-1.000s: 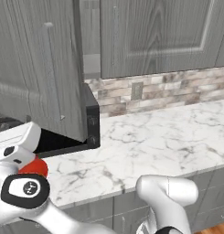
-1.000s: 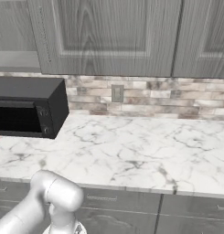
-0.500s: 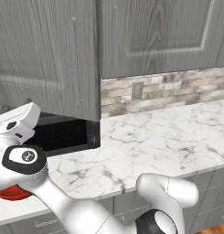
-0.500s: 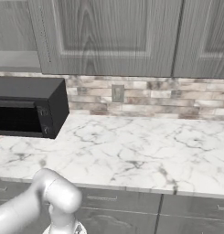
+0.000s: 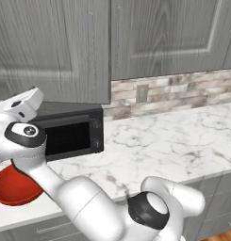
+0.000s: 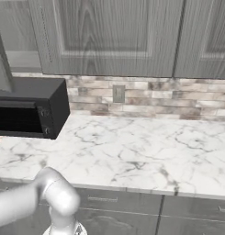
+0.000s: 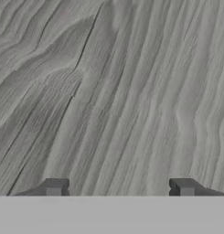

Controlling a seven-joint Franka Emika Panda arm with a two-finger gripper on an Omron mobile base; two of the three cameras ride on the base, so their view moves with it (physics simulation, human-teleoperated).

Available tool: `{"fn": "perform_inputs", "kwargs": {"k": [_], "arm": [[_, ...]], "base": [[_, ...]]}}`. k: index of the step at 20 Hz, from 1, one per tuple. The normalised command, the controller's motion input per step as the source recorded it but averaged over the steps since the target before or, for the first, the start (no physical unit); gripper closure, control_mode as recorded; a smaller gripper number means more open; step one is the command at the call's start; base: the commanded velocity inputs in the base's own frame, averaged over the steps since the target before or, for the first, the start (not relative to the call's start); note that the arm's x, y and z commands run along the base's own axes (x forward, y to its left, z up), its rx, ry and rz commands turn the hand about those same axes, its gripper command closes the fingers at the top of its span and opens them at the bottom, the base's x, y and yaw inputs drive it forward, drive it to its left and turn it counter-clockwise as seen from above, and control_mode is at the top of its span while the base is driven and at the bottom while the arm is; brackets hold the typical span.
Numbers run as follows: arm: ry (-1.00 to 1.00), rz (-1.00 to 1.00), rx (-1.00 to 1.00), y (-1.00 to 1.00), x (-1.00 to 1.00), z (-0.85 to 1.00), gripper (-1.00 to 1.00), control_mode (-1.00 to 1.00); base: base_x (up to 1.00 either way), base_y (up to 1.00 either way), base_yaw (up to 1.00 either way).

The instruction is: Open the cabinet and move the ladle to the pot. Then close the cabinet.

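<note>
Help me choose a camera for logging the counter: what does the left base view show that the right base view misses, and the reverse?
The left base view gives most of the red bowl on the counter's near left, beside the arm, and the cabinet door swung across above the microwave. The right base view gives the drawer fronts under the counter, and just a red sliver of the bowl at its left edge. Both show the microwave, the marble counter, the tile backsplash with its outlet and the upper cabinets.

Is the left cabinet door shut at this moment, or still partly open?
Still partly open. In the left base view the cabinet door stands out in front of its neighbour, and the right base view shows its edge angled out above the microwave.
</note>
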Motion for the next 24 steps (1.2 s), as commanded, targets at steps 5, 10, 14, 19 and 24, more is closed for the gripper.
{"fn": "perform_inputs", "kwargs": {"k": [5,10,14,19,24], "arm": [[0.1,0.0,0.1,-0.19,0.97,0.31,-1.0,-1.0],[0.11,0.04,0.1,-0.24,0.85,0.28,-1.0,-1.0],[0.12,0.05,0.11,-0.32,0.77,0.33,-1.0,-1.0],[0.11,0.06,0.1,-0.32,0.68,0.32,-1.0,-1.0],[0.13,0.05,0.11,-0.31,0.23,0.4,-1.0,-1.0]], "base": [[0.0,0.0,0.0],[0.0,0.0,0.0],[0.0,0.0,0.0],[0.0,0.0,0.0],[0.0,0.0,0.0]]}}
